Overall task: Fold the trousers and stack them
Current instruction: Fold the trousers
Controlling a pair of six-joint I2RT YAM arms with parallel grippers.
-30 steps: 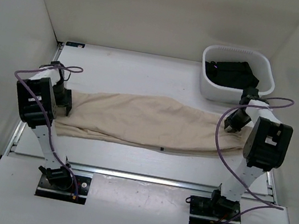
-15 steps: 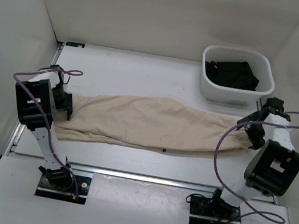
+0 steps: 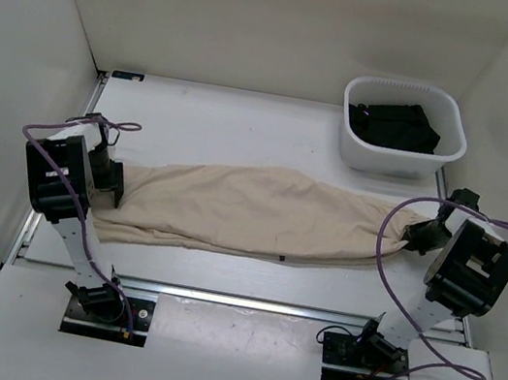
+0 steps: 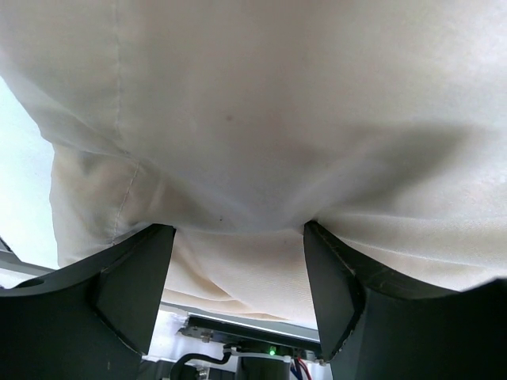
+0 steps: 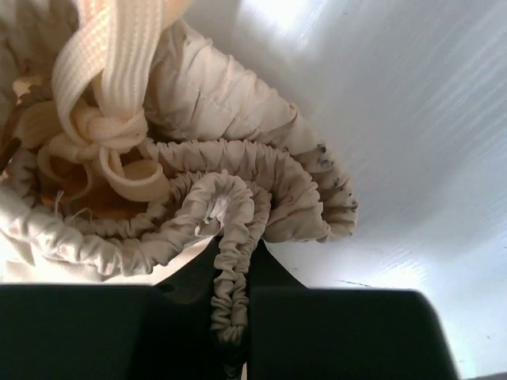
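The beige trousers (image 3: 250,211) lie stretched left to right across the table, legs to the left and gathered waist to the right. My left gripper (image 3: 110,182) is at the leg ends. In the left wrist view its jaws (image 4: 235,229) stand wide apart, with the trouser cloth (image 4: 261,119) spread over and between them. My right gripper (image 3: 415,236) is at the waist end. In the right wrist view it (image 5: 234,265) is shut on a fold of the elastic waistband (image 5: 238,214). The white drawstring (image 5: 119,47) is knotted just beyond it.
A white plastic basket (image 3: 410,85) holding dark clothing (image 3: 393,124) stands at the back right, just behind the right arm. White walls enclose the table at the left, back and right. A metal rail (image 3: 244,300) runs along the near edge.
My right arm has swung out to the right and lowered to the waist end, drawing the waistband a little to the right. The left arm has hardly moved.
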